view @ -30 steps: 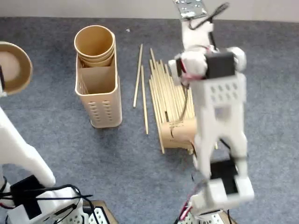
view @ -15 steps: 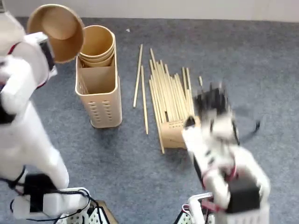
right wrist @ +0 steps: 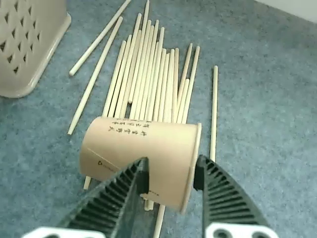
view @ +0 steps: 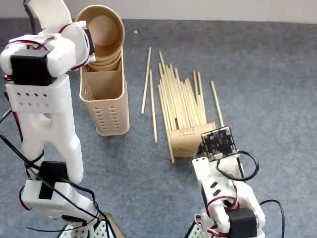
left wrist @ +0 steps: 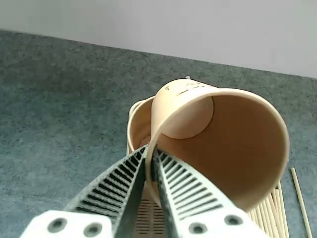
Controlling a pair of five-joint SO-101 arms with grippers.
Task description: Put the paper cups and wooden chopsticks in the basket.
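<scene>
A tan paper cup (view: 101,32) (left wrist: 218,134) hangs tilted over the cups stacked (view: 106,62) (left wrist: 138,124) in the far compartment of the beige basket (view: 106,106). My left gripper (left wrist: 151,151) (view: 88,42) is shut on that cup's rim. Another paper cup (view: 185,141) (right wrist: 138,151) lies on its side on the near end of a pile of wooden chopsticks (view: 178,96) (right wrist: 148,79). Just above this cup's mouth end, my right gripper (right wrist: 171,173) stands open, one finger to each side.
Two loose chopsticks (view: 147,84) lie between the basket and the pile, and one more chopstick (view: 217,101) (right wrist: 214,109) lies to the right of it. The basket's near compartment (view: 103,84) holds no cups. Grey carpet (view: 277,89) covers the table.
The left arm swung its cup from the far left edge to above the basket's stacked cups. The right arm drew back from the far side and now hovers over the lying cup.
</scene>
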